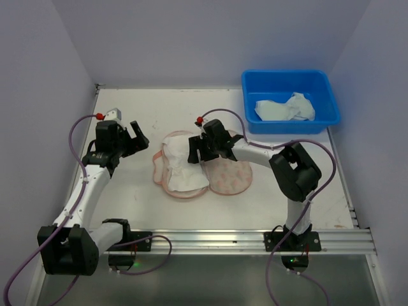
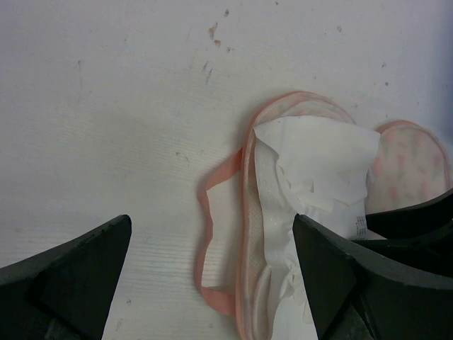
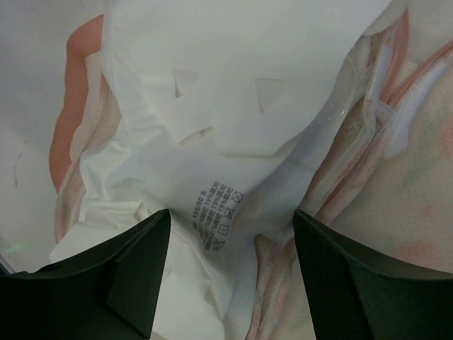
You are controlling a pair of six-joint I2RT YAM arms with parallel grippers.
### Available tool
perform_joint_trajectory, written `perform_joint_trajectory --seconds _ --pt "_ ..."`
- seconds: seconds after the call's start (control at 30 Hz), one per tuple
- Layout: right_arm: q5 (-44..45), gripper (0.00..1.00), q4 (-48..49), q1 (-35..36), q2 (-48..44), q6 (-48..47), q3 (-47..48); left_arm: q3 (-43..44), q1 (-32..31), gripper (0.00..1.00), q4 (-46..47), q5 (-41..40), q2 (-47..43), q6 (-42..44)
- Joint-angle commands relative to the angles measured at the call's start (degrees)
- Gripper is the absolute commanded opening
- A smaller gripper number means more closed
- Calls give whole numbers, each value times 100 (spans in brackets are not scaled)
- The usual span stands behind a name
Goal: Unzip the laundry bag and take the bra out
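The laundry bag, a cream-peach printed pouch with pink trim, lies open at the table's middle. The white bra lies spread over its left lobe and partly out of it. My right gripper is open, low over the bra at the bag's waist. In the right wrist view its jaws stand apart on either side of the bra's care label, with the bag's opened edge at the right. My left gripper is open and empty, left of the bag. In the left wrist view it hovers over the pink strap beside the bra.
A blue plastic tub stands at the back right with a crumpled white cloth in it. White walls close the table on the left, back and right. A metal rail runs along the near edge.
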Motion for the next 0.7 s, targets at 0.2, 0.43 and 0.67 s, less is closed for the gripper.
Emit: perform_joint_trajectory --seconds 0.2,0.43,0.67 --pt "-493 47 543 80 151 -346 109 -64 47 100 281 82 -4 141" --pt "-730 15 736 80 72 -478 48 -73 47 100 281 117 23 141" --pt "-836 0 657 89 -883 -557 56 -64 47 100 290 109 32 132"
